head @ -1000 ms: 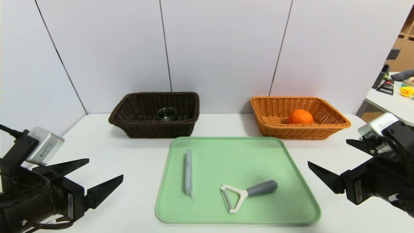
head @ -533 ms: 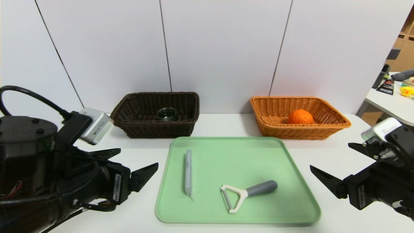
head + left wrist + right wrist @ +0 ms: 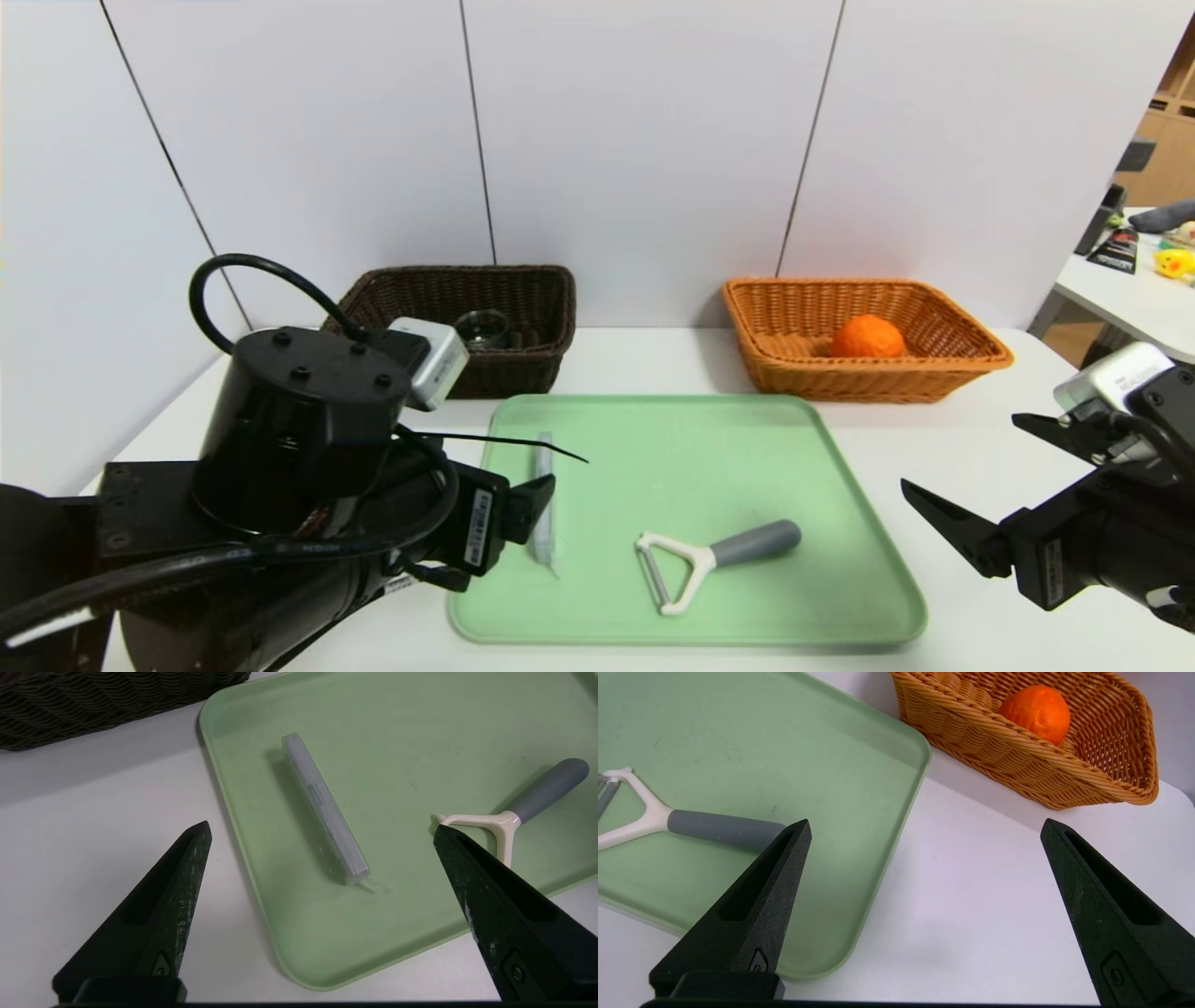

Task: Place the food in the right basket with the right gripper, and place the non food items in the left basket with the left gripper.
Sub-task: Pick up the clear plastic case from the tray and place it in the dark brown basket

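White table [image 3: 398, 616] before grey wall panels [image 3: 644, 140] bears a green tray [image 3: 747, 448].

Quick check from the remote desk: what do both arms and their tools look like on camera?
Both arms are black. Each tool, left and right, has two pointed black fingers, a white label by them and a silver-white camera box on top. A black cable loops over the left arm.

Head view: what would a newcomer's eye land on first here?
The bulky left gripper, open, reaching over the green tray's left edge toward the grey bar. Next, the orange fruit glowing in the tan basket at back right. The white peeler lies mid-tray, and the right gripper hangs open to the tray's right.
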Controlling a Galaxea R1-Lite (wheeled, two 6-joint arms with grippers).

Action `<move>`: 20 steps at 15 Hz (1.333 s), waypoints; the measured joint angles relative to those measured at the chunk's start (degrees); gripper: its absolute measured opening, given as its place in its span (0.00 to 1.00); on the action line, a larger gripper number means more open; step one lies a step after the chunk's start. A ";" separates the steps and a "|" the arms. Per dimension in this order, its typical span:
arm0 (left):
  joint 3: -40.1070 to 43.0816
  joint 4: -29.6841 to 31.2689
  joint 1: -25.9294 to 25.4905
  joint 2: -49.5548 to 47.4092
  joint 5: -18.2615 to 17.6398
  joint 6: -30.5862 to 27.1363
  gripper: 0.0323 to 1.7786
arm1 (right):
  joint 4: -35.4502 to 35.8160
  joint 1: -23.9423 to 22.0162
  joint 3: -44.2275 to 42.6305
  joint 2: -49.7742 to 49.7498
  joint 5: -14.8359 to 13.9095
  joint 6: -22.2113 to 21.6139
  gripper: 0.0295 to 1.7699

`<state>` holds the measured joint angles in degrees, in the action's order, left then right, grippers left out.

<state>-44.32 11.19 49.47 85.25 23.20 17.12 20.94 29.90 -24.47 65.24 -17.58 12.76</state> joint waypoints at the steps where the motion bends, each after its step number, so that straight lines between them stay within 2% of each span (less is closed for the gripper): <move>1: -0.93 -0.56 0.50 1.19 0.55 0.66 0.95 | 0.05 0.02 0.05 -0.26 0.02 0.22 0.96; 6: -6.02 -4.78 1.29 7.41 6.12 4.30 0.95 | -0.22 0.05 0.51 -1.57 0.16 0.62 0.96; 12: -9.03 -6.38 1.52 12.96 6.38 8.20 0.95 | -0.02 0.16 0.62 -2.01 0.20 0.73 0.96; 20: -10.80 -6.07 1.57 18.31 6.51 10.25 0.95 | -0.48 0.39 2.04 -3.93 0.38 0.77 0.96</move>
<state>-55.13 5.12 51.04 103.56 29.71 27.37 20.47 30.29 -22.43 61.32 -17.20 13.53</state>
